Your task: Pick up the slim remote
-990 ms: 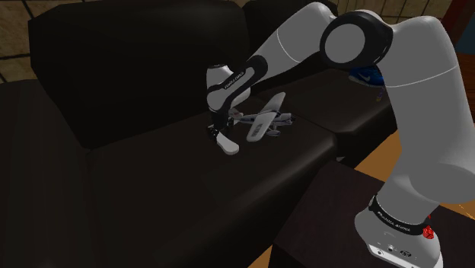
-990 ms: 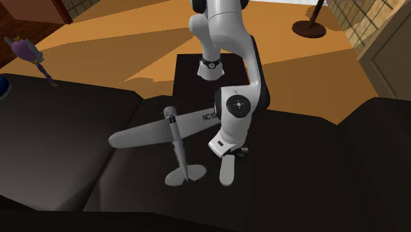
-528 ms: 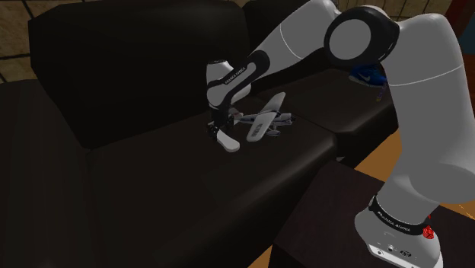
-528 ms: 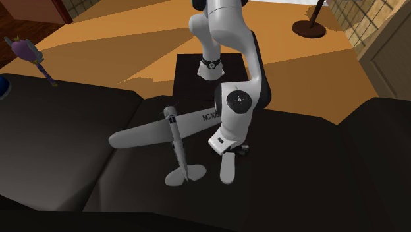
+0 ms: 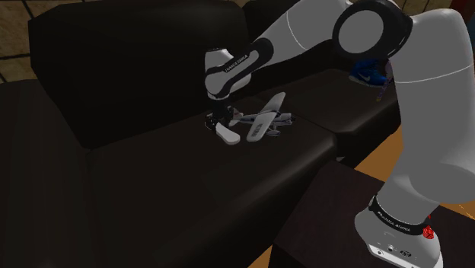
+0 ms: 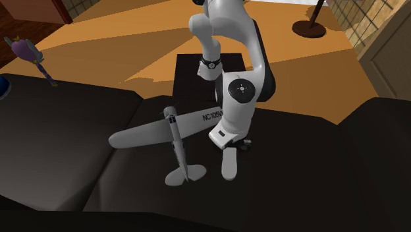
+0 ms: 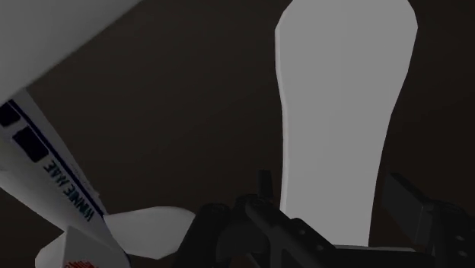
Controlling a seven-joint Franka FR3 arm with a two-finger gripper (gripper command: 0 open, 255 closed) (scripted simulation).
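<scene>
Wrist view: two fingers (image 7: 422,213) clasp one remote (image 7: 342,114) beside one plane (image 7: 46,156).

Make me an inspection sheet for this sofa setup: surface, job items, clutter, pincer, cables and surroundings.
Surface: dark sofa; the arm reaches over its seat.
Job's things: white remote, clasped at one end, close to the seat.
Clutter: toy plane on the seat right beside the remote; blue shoe farther along the sofa.
Grippers: pincer shut on the remote.
Cables: nothing seen.
Surroundings: wooden floor; purple toy beyond the sofa; round dark base on the floor.
</scene>
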